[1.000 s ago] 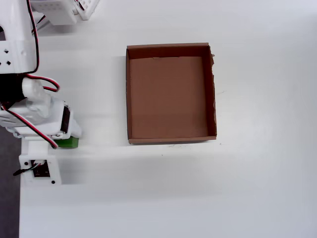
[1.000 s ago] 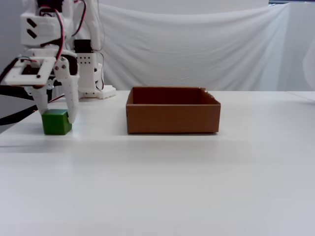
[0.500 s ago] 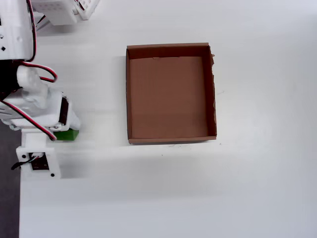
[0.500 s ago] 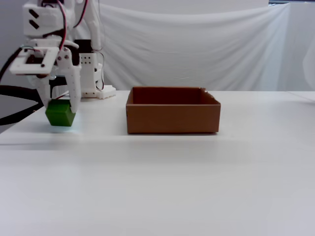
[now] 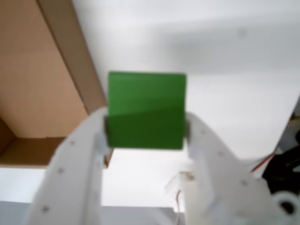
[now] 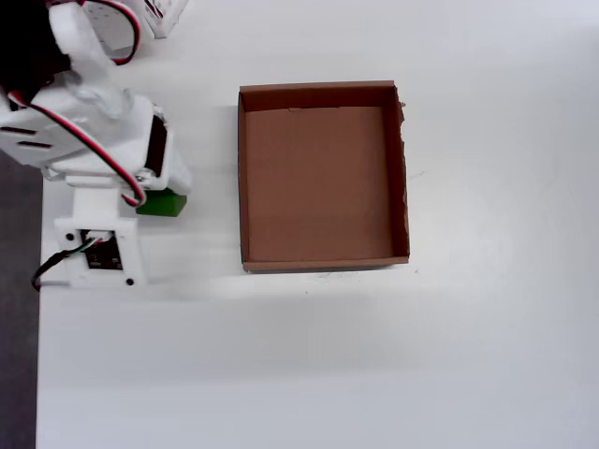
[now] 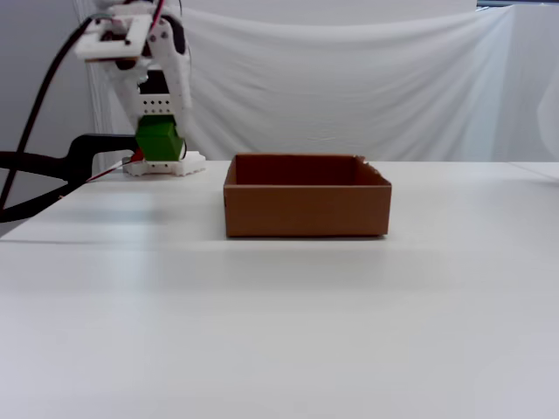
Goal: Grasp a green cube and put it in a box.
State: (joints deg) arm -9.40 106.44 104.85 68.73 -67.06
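Green cube [image 7: 159,140] held aloft in end effector [image 7: 160,144], unlabelled

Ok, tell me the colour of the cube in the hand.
Bright green. The cube shows best in the wrist view, clamped between the hand's white fingers.

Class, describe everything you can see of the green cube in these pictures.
The green cube is a small, solid, bright-green block with matte, unmarked faces. The gripper holds it by two opposite sides, one white finger on each, clear of the table. In the fixed view it hangs above the table, left of the box and about level with its rim. In the overhead view only a green sliver shows beneath the arm, outside the box.
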